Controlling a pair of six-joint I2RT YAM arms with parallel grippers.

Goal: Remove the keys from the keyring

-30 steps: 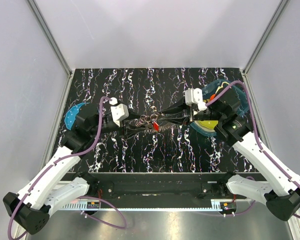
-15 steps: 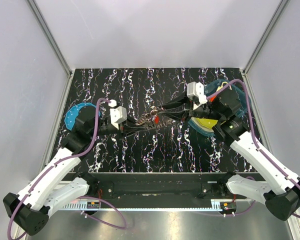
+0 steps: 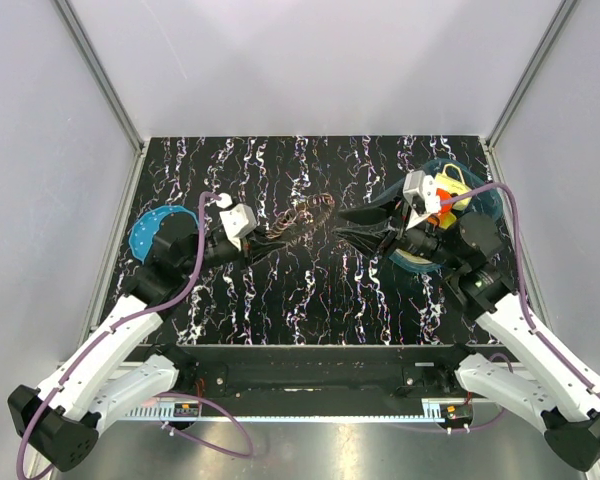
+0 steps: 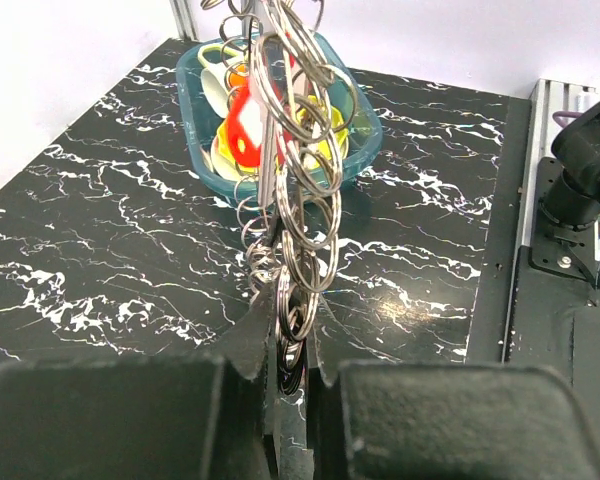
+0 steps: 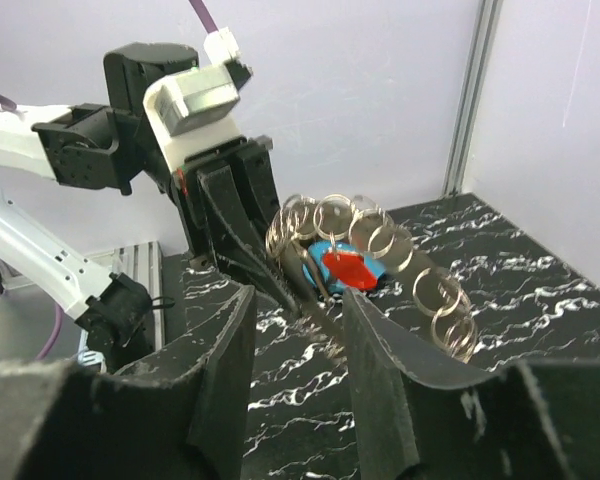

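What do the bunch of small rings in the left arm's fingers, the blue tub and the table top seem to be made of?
Bunch of small silver rings: apparently polished metal wire; thin loops with bright glints.
Teal tub: probably glossy plastic; the rim looks slightly translucent.
Black white-veined table top: marble-look, perhaps only a printed, smooth surface; it shows soft reflections.

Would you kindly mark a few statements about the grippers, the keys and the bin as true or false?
1. The left gripper is shut on the keys. True.
2. The right gripper grips the keys too. False: it is open and apart from them.
3. The keys lie flat on the table. False: they are held up above it.
4. A teal bin stands on the table's right side. True.
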